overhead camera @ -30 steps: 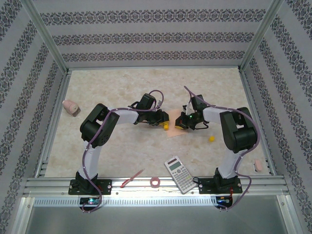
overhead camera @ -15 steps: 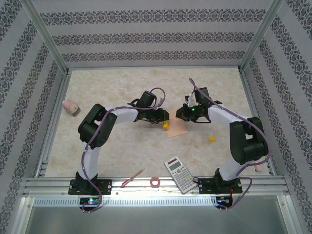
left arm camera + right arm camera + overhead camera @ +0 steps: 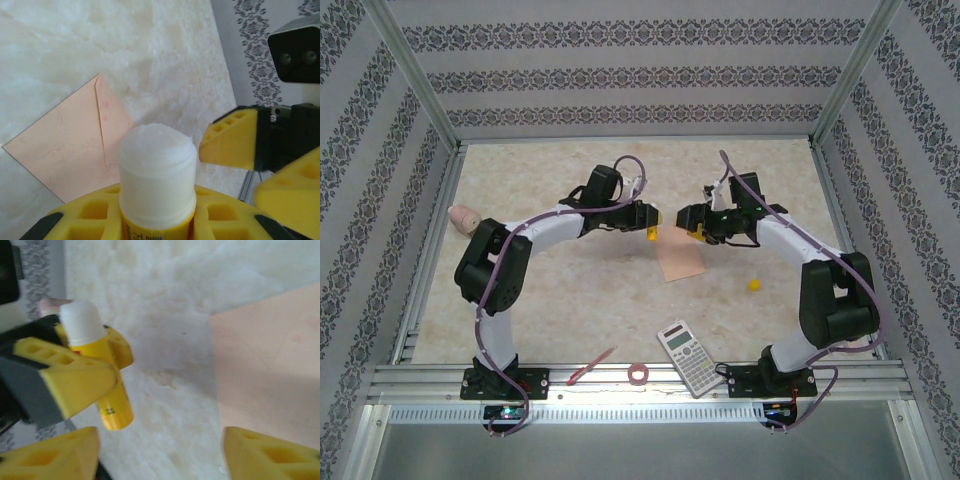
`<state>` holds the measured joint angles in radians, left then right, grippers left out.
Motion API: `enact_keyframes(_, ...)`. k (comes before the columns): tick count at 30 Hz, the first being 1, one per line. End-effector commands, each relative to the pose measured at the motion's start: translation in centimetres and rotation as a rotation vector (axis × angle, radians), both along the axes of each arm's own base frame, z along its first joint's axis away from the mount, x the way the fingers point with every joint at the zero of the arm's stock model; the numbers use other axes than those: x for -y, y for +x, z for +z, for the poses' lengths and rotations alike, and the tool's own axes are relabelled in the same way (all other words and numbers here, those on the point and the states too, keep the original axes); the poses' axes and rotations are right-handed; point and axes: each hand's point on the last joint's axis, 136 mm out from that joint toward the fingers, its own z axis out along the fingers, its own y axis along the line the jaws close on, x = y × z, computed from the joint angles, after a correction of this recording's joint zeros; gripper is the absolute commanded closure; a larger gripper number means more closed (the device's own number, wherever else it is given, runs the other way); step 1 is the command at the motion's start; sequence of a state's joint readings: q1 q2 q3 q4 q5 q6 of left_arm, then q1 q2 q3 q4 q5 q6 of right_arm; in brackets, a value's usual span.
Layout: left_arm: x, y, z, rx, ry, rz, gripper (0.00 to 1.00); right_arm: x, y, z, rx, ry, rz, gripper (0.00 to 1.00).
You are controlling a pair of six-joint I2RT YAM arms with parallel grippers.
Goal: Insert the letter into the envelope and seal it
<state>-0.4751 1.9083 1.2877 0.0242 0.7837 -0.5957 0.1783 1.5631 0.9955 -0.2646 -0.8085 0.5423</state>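
Table [image 3: 550,300]: pale beige top with a marbled, cloudy pattern, glaring near white in the wrist views. Silver metal rails [image 3: 620,380] run along its near edge and up the sides. Three walls [image 3: 630,75] papered in grey with bands of dark ornament close in the far, left and right sides.

Envelope [image 3: 680,262]: flat on the table near the middle, slightly right of centre, turned at a slant to the table edges. Peach face, with a fold line running from one corner across it in the left wrist view. Nothing touches it.

Left gripper [image 3: 648,220]: above the table just beyond the envelope's far left corner, clenched on a yellow glue stick [image 3: 157,175] whose white top points outward.

Right gripper [image 3: 690,224]: facing the left one across a small gap, beyond the envelope's far edge. Its yellow fingers [image 3: 270,455] are spread wide with nothing between them.

Loose items:
- Calculator [image 3: 688,357], at the near edge, right of centre, lying at an angle.
- Small pinkish ring [image 3: 639,374], on the near rail just left of the calculator.
- Thin red strip [image 3: 590,366], further left along the near edge.
- Small yellow lump [image 3: 754,284], right of the envelope and apart from it.
- Pale pink object [image 3: 463,218], against the left edge.
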Motion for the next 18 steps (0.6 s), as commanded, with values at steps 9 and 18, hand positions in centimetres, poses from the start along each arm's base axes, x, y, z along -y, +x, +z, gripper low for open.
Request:
enact_keyframes(9,0.7,-1.4,14.9,0.379,-0.350,-0.244,1.00,-4.4,-1.8,11.9,0.321,0.404,0.341,0.20)
enact_keyframes(18,-0.9,0.6,19.7,0.423,-0.480,-0.208,0.99,-5.7,-2.8,15.2,0.440,0.375,0.366,0.19)
